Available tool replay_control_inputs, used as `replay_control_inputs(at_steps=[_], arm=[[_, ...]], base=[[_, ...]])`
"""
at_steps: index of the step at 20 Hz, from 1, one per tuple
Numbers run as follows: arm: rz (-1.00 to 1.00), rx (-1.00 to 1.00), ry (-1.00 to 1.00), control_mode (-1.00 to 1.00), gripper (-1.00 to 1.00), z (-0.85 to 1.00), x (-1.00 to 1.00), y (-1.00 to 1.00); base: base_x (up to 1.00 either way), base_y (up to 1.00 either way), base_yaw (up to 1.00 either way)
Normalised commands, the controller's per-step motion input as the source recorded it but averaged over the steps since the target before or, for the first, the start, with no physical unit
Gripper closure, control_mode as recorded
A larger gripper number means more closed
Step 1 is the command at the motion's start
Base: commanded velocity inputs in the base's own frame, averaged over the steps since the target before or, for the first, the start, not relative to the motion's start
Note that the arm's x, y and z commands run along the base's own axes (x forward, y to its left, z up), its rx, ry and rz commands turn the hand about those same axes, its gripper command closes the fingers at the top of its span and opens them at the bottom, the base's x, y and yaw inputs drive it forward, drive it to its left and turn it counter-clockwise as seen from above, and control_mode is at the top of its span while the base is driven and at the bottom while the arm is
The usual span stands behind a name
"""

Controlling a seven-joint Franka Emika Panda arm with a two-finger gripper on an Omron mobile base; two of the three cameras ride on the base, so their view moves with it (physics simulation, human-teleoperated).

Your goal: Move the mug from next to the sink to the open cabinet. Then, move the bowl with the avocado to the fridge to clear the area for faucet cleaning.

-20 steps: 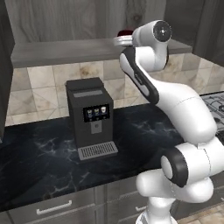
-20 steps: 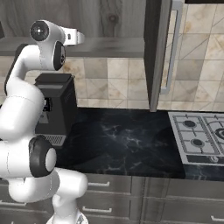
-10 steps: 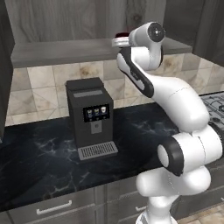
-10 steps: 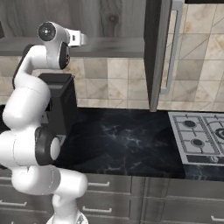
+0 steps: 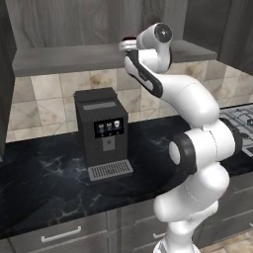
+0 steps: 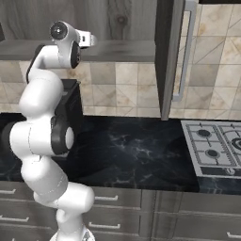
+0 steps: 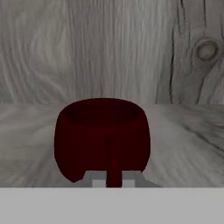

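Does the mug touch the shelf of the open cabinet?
Touching. In the hand view the mug stands upright with its base on the cabinet shelf.

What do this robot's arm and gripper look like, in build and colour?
The arm is glossy white, built of rounded, bulbous segments, with dark grey to black bands at the joints and a dark round cap on the top joint. No cables are visible. The gripper has small pale grey fingertips.

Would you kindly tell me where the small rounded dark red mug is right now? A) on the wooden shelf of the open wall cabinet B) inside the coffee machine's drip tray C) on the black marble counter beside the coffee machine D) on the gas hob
A: the dark red mug stands upright on the cabinet's pale wood-grain shelf, with the cabinet back behind it.
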Motion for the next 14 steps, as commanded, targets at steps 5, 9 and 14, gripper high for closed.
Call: replay_control_inputs(at_steps=[5, 9, 14], arm=[[0.00, -0.01, 0.06, -1.00, 1.00, -0.22, 0.05, 0.03], [0.00, 0.00, 0.00, -1.00, -1.00, -0.10, 0.00, 0.01], [0.00, 0.00, 0.00, -1.00, -1.00, 0.00, 0.00, 0.00]], base=[[0.00, 0.00, 0.00], [0.00, 0.00, 0.00], [0.00, 0.00, 0.00]])
